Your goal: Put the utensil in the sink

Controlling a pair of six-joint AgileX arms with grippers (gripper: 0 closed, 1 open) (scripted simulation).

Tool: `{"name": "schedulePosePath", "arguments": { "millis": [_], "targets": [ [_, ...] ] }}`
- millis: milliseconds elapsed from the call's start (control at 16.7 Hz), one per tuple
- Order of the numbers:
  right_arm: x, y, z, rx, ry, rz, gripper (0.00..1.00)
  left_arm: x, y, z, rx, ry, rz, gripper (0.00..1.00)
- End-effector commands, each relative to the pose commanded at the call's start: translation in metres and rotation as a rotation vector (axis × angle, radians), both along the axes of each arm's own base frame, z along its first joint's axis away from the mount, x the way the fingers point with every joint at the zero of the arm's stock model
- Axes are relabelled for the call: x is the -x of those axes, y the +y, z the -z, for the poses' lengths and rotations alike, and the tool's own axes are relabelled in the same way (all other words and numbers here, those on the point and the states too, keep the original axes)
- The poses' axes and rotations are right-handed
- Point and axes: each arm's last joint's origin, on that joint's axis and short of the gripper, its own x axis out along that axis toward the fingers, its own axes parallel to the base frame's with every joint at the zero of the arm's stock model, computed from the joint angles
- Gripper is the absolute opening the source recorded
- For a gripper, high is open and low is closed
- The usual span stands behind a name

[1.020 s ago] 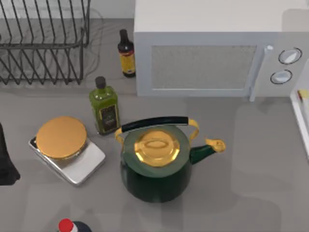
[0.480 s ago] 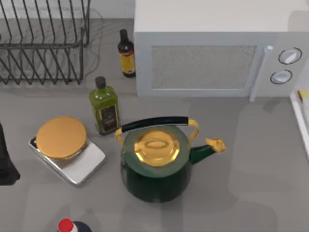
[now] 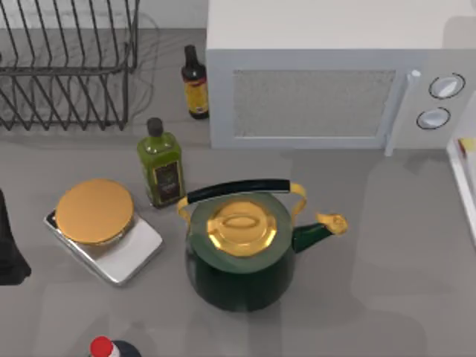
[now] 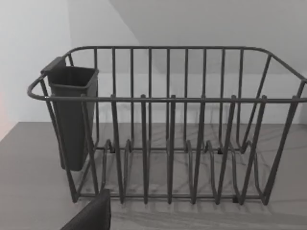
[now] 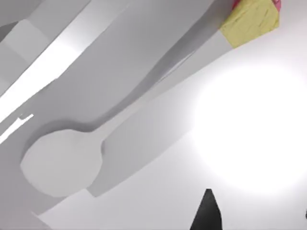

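A: Close up, what lies by the right gripper's fingertip (image 5: 207, 211)?

B: One dark tip shows; whether the fingers are spread or pressed together cannot be told. The utensil (image 5: 62, 163) lies near it, apart, on a pale surface, its long axis diagonal, handle ending in a yellow grip (image 5: 249, 19).

A: And containers?

B: The dish rack (image 4: 168, 143) carries a dark cup (image 4: 72, 120); its contents cannot be seen.

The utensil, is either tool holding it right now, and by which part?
No, neither. In the right wrist view the utensil's rounded end lies ahead of a dark fingertip, apart from it; the left arm faces the dish rack.
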Motion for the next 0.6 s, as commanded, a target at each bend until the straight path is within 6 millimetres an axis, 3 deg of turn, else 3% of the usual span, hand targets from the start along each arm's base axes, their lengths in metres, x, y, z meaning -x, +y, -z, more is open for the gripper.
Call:
{"name": "schedulePosePath", "arguments": {
  "millis": [240, 600],
  "targets": [
    [0.0, 0.0, 0.0, 0.0, 0.0, 0.0, 0.98, 0.0, 0.0, 0.0, 0.0, 0.0, 0.0, 1.0],
    [0.0, 0.0, 0.0, 0.0, 0.0, 0.0, 1.0, 0.0, 0.0, 0.0, 0.0, 0.0, 0.0, 1.0]
  ]
}}
